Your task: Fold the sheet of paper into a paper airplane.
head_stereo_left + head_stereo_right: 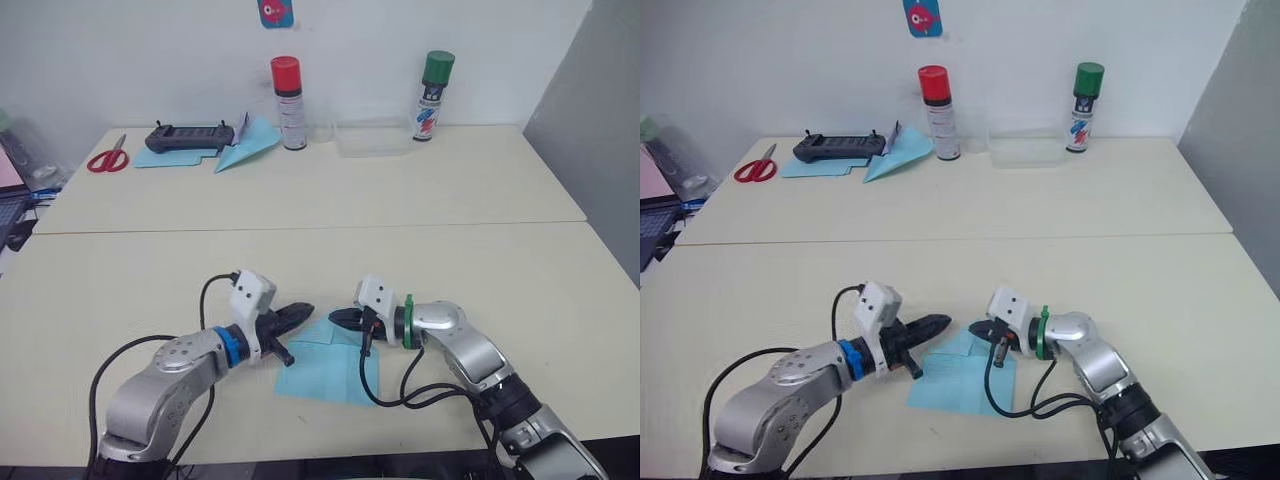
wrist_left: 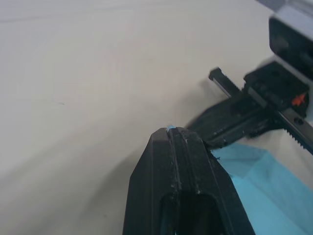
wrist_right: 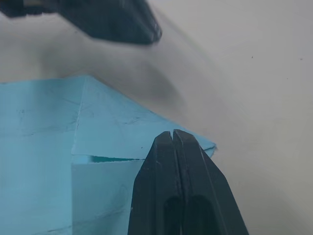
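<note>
Between both closed tools, sheet of paper (image 1: 330,368)

Matt, creased light blue sheet of paper (image 1: 330,368) – smooth matt cream table (image 1: 400,210) – black plastic left pincer (image 1: 296,315)

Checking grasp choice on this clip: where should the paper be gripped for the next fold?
Probably the free near-right corner of the paper, approached from the right by the right end effector. The sheet lies flat, its far end is already folded, and that corner lies nearest the right arm.
</note>
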